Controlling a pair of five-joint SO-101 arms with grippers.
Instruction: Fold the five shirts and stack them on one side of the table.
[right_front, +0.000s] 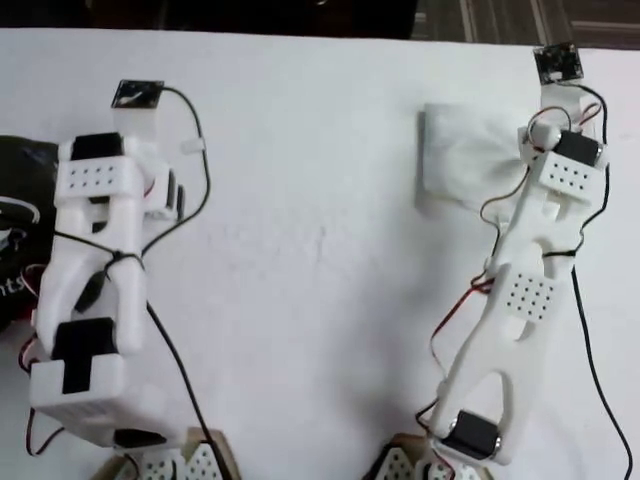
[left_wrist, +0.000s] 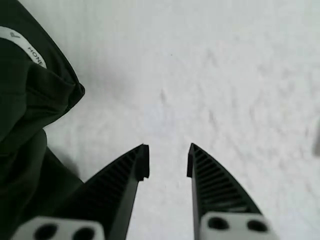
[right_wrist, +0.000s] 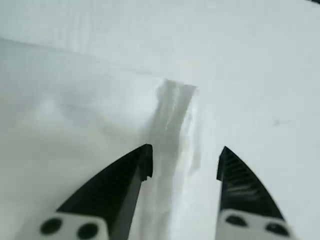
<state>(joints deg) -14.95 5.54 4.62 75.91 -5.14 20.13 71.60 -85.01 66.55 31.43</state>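
Plainly, the main risk lies with the white shirt (right_front: 465, 165). It looks folded already, and a raised crease (right_wrist: 172, 120) runs between the right jaws, which stand spread and empty just above the cloth. If they close on that crease alone and lift, I judge they would catch only the top layer, and the fold would drag open or bunch. White cloth on a white counter (right_front: 320, 260) also makes the shirt's edge hard to read, so a pinch may land off the hem. The dark shirt (right_front: 18, 225) lies crumpled at the left side of the counter, near its edge as far as I can tell, and a careless pull could slide it off.

The white shirt sits toward the far right of the counter, with the right arm's tip over its right-hand end. The left jaws are spread too, holding nothing, over bare counter. The dark shirt lies just beside one jaw, not between them.
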